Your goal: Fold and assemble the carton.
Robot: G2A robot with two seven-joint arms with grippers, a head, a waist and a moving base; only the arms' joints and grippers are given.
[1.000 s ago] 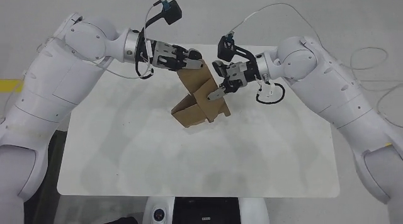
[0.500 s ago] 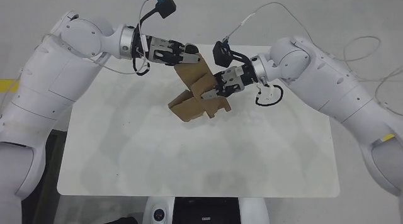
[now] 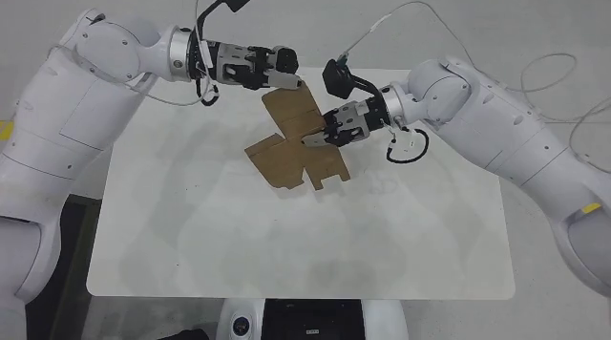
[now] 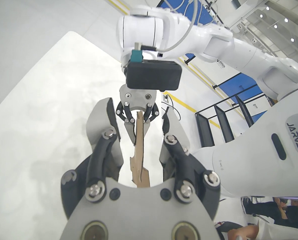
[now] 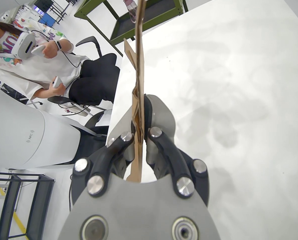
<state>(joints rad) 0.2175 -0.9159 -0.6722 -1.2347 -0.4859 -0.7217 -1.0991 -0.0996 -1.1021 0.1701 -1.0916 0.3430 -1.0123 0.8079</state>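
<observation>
Item under inspection: the carton (image 3: 286,141), a brown cardboard blank, not yet squared up. It lies in the upper middle of the top view. Its panels are partly folded, and its flaps point toward the lower centre of the frame. Both wrist views show it edge-on as a thin strip. Whether its lower edge rests on the surface (image 3: 191,244) cannot be determined.

Right end effector (image 5: 139,108): clenched on the carton's side edge, jaws pressed against both faces of the board. The grasp looks firm and square.

Left end effector (image 4: 138,108): released, jaws standing wide apart. The carton's upper edge runs between them without contact on either side. In the top view it sits at the carton's upper corner.

Assessment: the step in hand appears to be taking a second hold so that the blank can be opened into a tube.

Recommendations:
- Close the left end effector on a single panel only, clear of any crease line.
- Hold the right grasp steady while it closes, so the board does not twist out of line.
- Then draw the two holds apart gently along the creases.

Risk: catching two layers together would lock the carton flat.
</observation>
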